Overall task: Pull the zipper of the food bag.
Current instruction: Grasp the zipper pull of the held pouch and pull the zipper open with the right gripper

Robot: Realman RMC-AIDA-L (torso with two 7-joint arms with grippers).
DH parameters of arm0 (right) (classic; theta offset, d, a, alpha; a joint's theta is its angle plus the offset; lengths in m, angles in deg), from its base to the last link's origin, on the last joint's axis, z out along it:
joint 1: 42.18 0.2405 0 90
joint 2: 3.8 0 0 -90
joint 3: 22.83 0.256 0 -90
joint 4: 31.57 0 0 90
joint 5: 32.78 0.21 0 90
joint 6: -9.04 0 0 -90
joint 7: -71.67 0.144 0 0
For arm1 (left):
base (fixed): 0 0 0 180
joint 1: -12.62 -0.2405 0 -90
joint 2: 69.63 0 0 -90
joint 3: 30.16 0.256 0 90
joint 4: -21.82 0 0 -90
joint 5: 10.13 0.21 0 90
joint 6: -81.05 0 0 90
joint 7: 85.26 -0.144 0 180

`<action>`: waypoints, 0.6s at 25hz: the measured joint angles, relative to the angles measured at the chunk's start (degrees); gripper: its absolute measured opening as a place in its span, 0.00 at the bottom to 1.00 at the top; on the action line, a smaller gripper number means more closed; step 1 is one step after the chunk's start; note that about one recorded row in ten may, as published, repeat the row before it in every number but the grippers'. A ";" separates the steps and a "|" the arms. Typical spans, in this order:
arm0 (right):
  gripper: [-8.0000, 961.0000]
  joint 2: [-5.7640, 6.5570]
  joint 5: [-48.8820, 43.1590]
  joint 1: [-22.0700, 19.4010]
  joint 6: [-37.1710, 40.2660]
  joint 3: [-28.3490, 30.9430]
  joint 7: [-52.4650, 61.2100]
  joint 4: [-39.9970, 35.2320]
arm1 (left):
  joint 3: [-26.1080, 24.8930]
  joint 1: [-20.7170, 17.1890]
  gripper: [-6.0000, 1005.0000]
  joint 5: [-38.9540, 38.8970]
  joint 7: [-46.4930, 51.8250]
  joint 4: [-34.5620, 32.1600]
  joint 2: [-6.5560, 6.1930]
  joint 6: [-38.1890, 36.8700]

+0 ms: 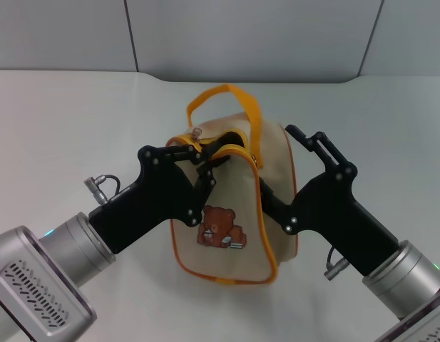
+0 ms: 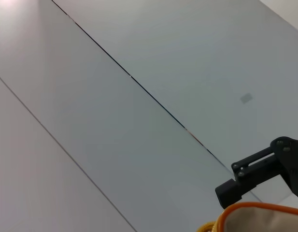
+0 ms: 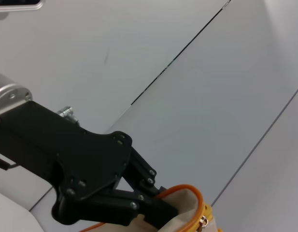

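The zipper point(image 1: 220, 146) sits between both end effectors atop the bag point(image 1: 230, 206): left end effector point(image 1: 205, 153) pinches the rim beside it, right end effector point(image 1: 273, 178) spread wide, bracing the side.

Zipper point(image 1: 205, 146) pull tab visible just above left gripper point(image 1: 205, 158).

We see both arms angled inward toward the centre. Left gripper point(image 1: 205, 158) fingers closed together at its tip. Right gripper point(image 1: 277, 171) fingers spread wide apart.
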 joint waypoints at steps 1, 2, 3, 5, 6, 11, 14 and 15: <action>0.85 0.00 0.00 -0.07 -0.01 0.03 -0.75 0.10 | 0.00 0.01 0.07 0.05 0.00 0.00 0.00 -0.01; 0.85 0.00 0.00 -0.07 -0.01 0.03 -0.75 0.10 | 0.00 0.01 0.07 0.05 0.00 0.00 0.00 -0.01; 0.85 0.00 0.00 -0.15 -0.07 0.02 -1.62 0.31 | 0.00 0.02 0.07 0.06 0.00 0.00 0.00 -0.02; 0.85 0.00 0.00 -0.27 -0.31 0.03 -3.08 0.69 | 0.00 0.03 0.07 0.10 0.00 -0.01 0.00 -0.04; 0.85 0.00 -0.01 -0.28 -0.35 -0.02 -3.48 0.81 | 0.00 0.03 0.07 0.10 0.00 -0.01 0.00 -0.04; 0.55 0.00 -0.03 -0.16 -0.37 -0.40 -3.87 0.90 | 0.00 0.03 0.07 0.24 0.00 0.00 0.00 -0.01; 0.41 0.00 -0.13 0.05 -0.40 -0.57 -3.88 0.94 | 0.00 0.03 0.07 0.28 0.00 -0.01 0.00 -0.01; 0.37 0.00 -0.20 0.22 -0.63 -0.62 -3.88 0.99 | -0.01 0.03 0.07 0.28 0.00 -0.02 0.00 -0.01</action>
